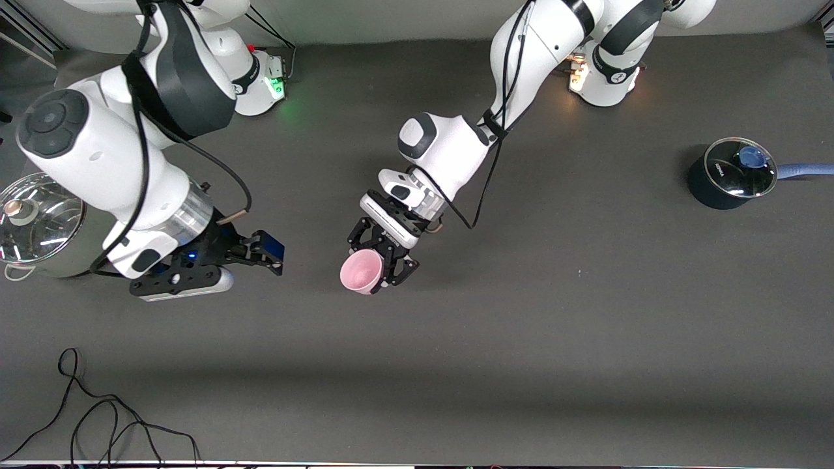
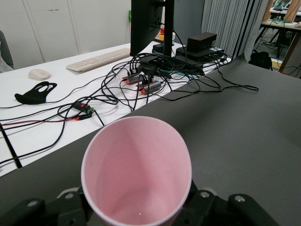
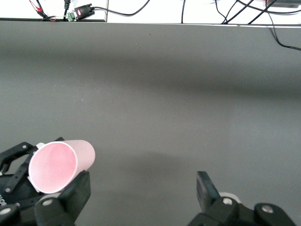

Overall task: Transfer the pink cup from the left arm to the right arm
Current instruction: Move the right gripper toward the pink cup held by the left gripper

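Dark grey matting covers the desk [image 1: 521,339], with a lidded steel pot [image 1: 39,225] at the right arm's end and a blue saucepan [image 1: 733,172] at the left arm's end. Over the middle, the left claw [image 1: 381,260] pinches the pink cup [image 1: 360,271] near its base, tipped on its side with the mouth free. The right claw [image 1: 251,251] hangs beside it, well apart, fingers spread wide. That cup looks light, stiff and probably smooth-walled, so it could slip; the exposed rim end is the sensible place to grasp.
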### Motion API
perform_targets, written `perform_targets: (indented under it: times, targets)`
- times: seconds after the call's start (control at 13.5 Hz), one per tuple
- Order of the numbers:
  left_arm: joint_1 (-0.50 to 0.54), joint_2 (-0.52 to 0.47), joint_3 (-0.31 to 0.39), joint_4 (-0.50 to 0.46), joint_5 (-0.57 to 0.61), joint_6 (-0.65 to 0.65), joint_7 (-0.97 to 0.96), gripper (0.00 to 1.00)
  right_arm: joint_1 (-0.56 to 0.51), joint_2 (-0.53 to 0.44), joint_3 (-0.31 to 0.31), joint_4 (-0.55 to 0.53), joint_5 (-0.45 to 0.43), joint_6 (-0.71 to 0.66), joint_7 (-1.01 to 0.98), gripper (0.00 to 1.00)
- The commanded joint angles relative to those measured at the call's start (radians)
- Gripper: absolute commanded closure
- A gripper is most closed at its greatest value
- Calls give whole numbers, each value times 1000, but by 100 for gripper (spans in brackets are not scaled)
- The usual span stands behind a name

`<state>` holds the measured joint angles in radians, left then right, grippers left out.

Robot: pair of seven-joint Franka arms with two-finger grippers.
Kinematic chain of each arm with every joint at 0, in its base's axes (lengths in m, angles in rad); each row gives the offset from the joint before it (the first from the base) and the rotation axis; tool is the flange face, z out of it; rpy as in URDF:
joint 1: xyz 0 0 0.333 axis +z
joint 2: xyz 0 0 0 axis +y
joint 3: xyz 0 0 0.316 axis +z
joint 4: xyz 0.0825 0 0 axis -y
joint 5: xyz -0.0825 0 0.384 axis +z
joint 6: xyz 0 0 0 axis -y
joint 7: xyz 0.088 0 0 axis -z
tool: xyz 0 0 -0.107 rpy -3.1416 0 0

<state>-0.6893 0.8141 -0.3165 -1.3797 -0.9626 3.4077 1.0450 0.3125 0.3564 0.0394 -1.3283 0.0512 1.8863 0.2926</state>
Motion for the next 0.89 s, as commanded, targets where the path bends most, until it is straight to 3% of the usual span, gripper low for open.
perform_targets:
  times: [0.0, 0.3, 0.82]
  targets:
    - [-16, 2, 17, 11, -5, 5, -16, 100, 25, 13, -10, 41, -14, 3, 83, 0]
    - [-16, 2, 16, 11, -5, 7, -16, 100, 80, 28, -10, 41, -83, 20, 199, 0]
    - [-16, 2, 16, 11, -5, 8, -33, 100, 129, 62, -7, 41, -83, 62, 261, 0]
